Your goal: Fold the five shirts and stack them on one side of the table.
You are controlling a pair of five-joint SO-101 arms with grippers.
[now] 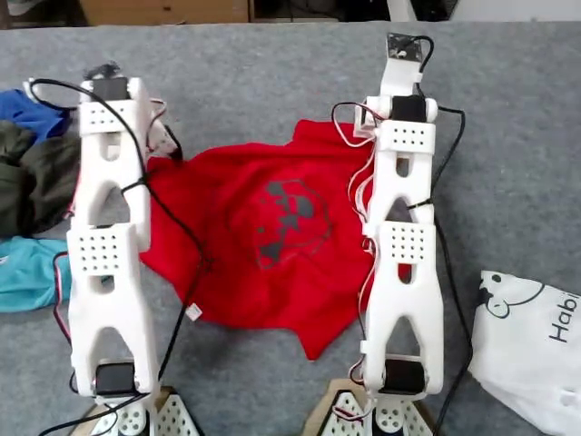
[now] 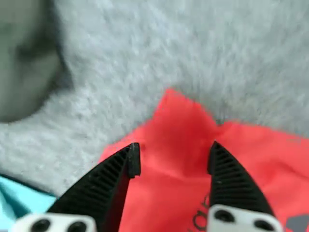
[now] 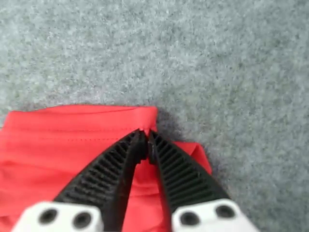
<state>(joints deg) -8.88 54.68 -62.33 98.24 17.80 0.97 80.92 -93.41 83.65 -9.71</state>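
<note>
Clamped together, the right claw [image 3: 146,140] is seen with its tips on the hemmed corner of the red shirt [image 3: 72,135]. A thin fold of cloth appears to be pinched between them, though the grip itself is judged rather than plainly seen. Beyond those tips only bare grey table [image 3: 231,58] is met.

Spread apart, the left claw [image 2: 175,157] hangs over another pointed corner of the red shirt [image 2: 178,125]. That corner lies between the two open fingers, and nothing is gripped.

Between the two claws the red shirt [image 1: 218,263] is laid out nearly flat, print upward, with its edges rumpled and no fold made.

Outward from the left claw, on the side away from the right claw, a blue shirt [image 1: 27,109], a dark shirt [image 1: 32,177] and a teal shirt [image 1: 27,272] are bunched in a loose heap. Well apart from the right claw, back toward that arm's base and off to its outer side, a white shirt [image 1: 526,354] lies at the table's edge. It appears to have been folded.

The task is judged to be near its start. One shirt is being spread and taken by its corners, no folded stack is to be made out, and the folding and stacking of all but the white shirt is left.
</note>
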